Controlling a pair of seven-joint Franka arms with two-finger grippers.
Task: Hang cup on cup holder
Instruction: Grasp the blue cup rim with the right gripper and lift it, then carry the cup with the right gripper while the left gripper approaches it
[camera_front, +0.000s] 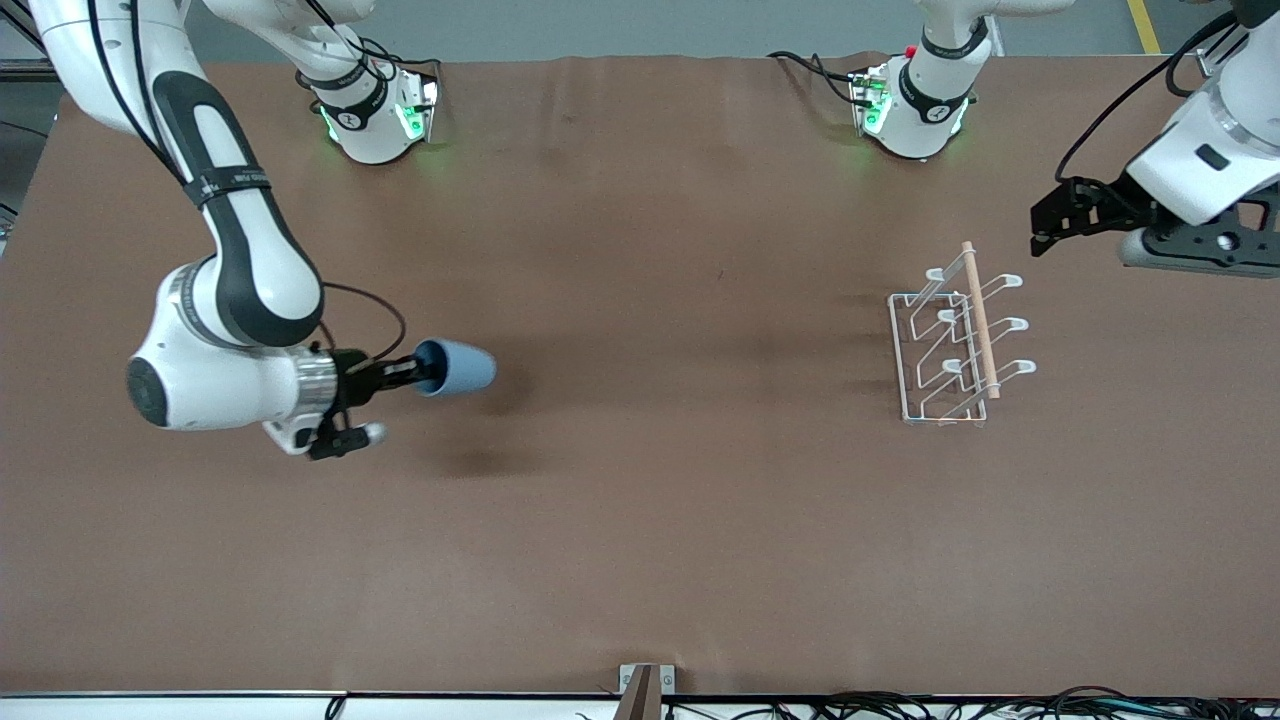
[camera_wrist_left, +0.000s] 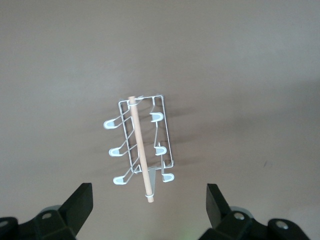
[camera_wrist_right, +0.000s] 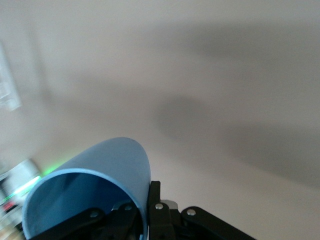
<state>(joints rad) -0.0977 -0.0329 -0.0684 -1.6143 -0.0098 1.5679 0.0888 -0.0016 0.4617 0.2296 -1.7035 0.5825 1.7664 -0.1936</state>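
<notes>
1. The right gripper is clamped on the rim of the cup, one finger inside the mouth and one outside, as the right wrist view shows.
2. The cup is light blue and handleless. It is held on its side in the air, its open mouth toward the gripper and its closed base pointing toward the holder.
3. Cup and right gripper hang over bare table, well apart from the holder, toward the right arm's end; a shadow lies on the cloth beneath them.
4. The holder stands on the table toward the left arm's end. It is a white wire rack with a rectangular base, a wooden rod along its top and round-tipped prongs angling out to both sides. Nothing hangs on it.
5. The left gripper waits in the air near the holder, out toward the left arm's end of the table, touching nothing.
6. In the left wrist view its jaws stand wide apart with nothing between them, and the holder lies below, rod running lengthwise.
</notes>
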